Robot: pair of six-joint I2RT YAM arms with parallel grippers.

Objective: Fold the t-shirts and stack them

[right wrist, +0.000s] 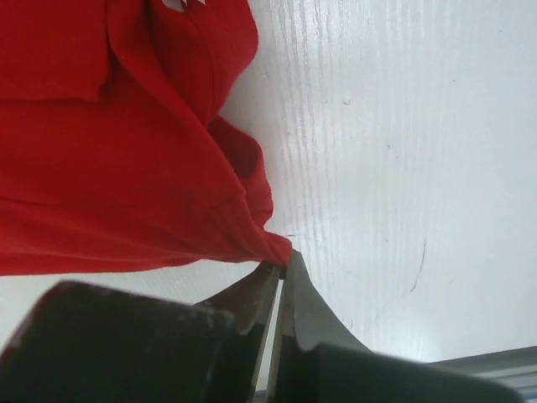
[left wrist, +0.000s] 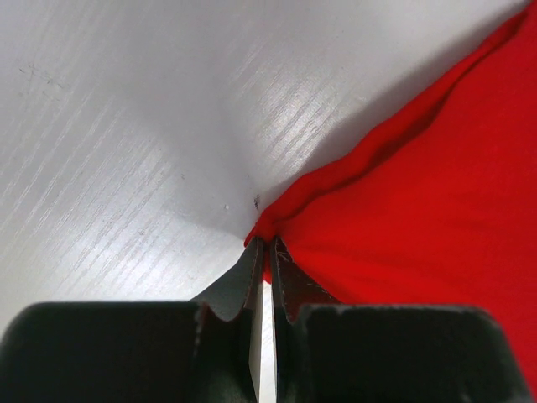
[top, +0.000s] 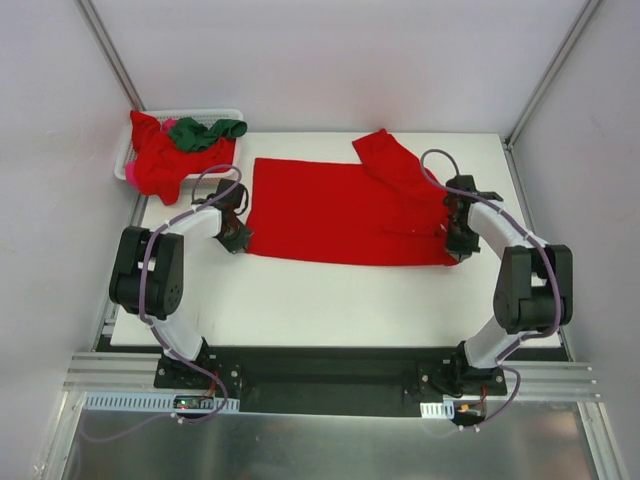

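**Both grippers pinch the near corners of a red shirt spread on the table**

A spread red t-shirt [top: 345,210] lies flat across the middle of the white table [top: 330,300], its long side running left to right. One sleeve [top: 385,155] sticks out at the far right, angled toward the back of the table.

The left gripper [top: 237,240] sits at the shirt's near-left corner. In the left wrist view its two fingers are pressed together with a peak of red cloth caught between the tips, and the fabric rises in a ridge away from them. The bare tabletop fills the rest of that view.

The right gripper [top: 455,245] sits at the shirt's near-right corner, just below the sleeve. In the right wrist view its fingers are clenched, with only a thin slit between them. A pointed corner of the red cloth runs into the tips, and the hem is bunched into folds just above them.

At the far left corner of the table stands a white lattice basket [top: 125,160]. A heaped red t-shirt [top: 160,160] spills over its near rim, and a crumpled dark green t-shirt [top: 205,130] lies on top of it toward the right. The basket is close beside the spread shirt.
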